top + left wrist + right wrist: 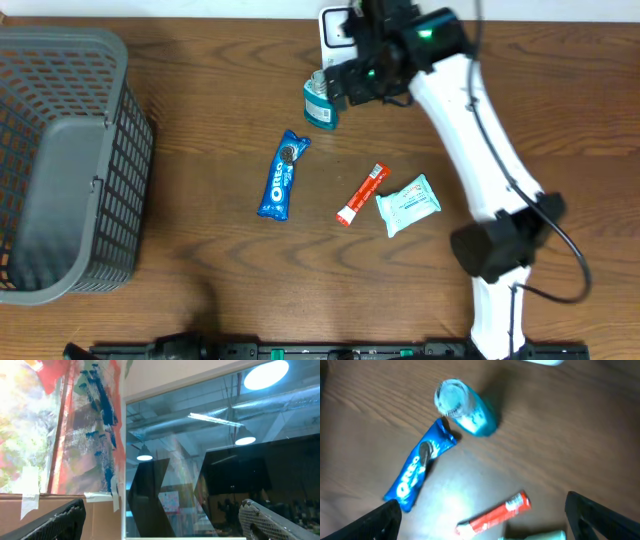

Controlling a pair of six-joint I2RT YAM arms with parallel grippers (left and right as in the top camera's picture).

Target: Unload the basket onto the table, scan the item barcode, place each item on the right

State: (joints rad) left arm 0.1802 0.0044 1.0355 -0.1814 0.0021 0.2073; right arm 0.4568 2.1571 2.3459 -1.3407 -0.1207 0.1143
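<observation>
Several items lie on the wooden table: a teal bottle with a clear cap, a blue Oreo pack, a red stick pack and a pale teal wipes pack. A white scanner sits at the far edge, partly hidden by my right arm. My right gripper hovers open just right of the bottle, holding nothing. My left gripper is open and empty, pointing up at a window; it is out of the overhead view.
A large grey mesh basket fills the left side of the table. My white right arm stretches from the front right to the far centre, passing beside the wipes pack.
</observation>
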